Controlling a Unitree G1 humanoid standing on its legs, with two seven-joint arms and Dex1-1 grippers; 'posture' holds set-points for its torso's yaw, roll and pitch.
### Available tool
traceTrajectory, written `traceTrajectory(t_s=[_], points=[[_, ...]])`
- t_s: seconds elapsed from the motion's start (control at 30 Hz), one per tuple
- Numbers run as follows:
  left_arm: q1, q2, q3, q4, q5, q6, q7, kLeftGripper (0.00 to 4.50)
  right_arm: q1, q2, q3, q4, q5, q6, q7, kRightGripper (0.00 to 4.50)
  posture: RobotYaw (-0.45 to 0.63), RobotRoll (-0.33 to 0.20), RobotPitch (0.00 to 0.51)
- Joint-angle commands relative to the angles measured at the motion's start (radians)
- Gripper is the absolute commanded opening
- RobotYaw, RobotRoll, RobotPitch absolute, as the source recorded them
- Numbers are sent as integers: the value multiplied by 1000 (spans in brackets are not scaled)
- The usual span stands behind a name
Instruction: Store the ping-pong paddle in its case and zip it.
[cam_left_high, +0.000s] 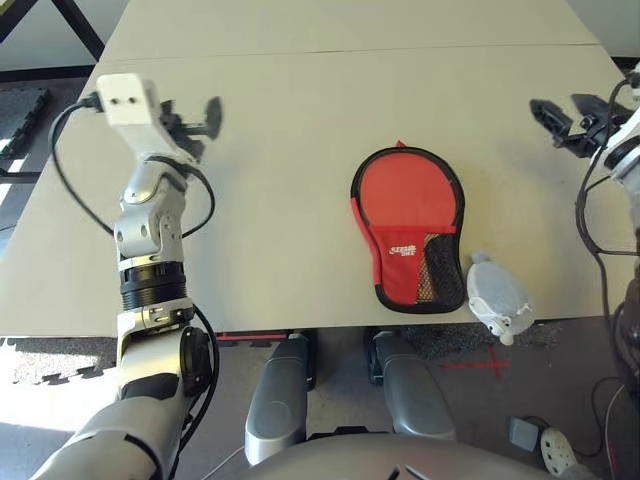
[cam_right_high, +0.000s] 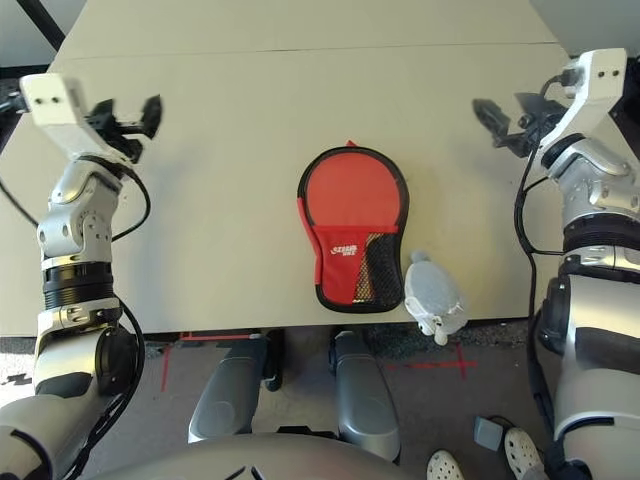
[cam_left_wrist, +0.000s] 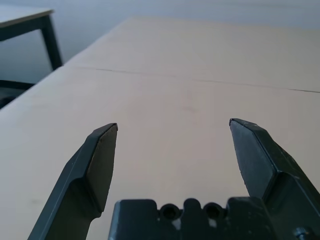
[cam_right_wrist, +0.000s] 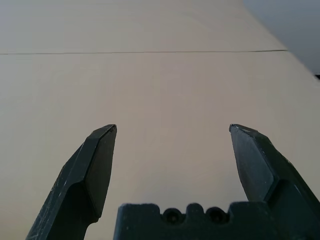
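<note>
Left gripper (cam_left_wrist: 172, 131) stood spread wide, empty, above bare table (cam_left_high: 300, 120). Right gripper (cam_right_wrist: 172, 132) likewise spread, holding nothing. The case (cam_right_high: 352, 228) lay flat between them, well apart from both, near the table's front edge.

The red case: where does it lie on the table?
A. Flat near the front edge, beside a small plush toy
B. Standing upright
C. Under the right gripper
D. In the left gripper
A: the case lies flat beside the plush toy, both grippers well apart from it.
</note>
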Motion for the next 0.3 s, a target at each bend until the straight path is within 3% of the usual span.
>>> traceTrajectory(t_s=[0.03, 0.3], points=[[28, 14, 14, 65, 19, -106, 37, 4500, 26, 10, -48, 55, -32, -67, -80, 4480, 83, 0, 215], [33, 31, 13, 163, 12, -199, 69, 4500, 30, 28, -97, 86, -58, -98, -117, 4480, 78, 0, 211]])
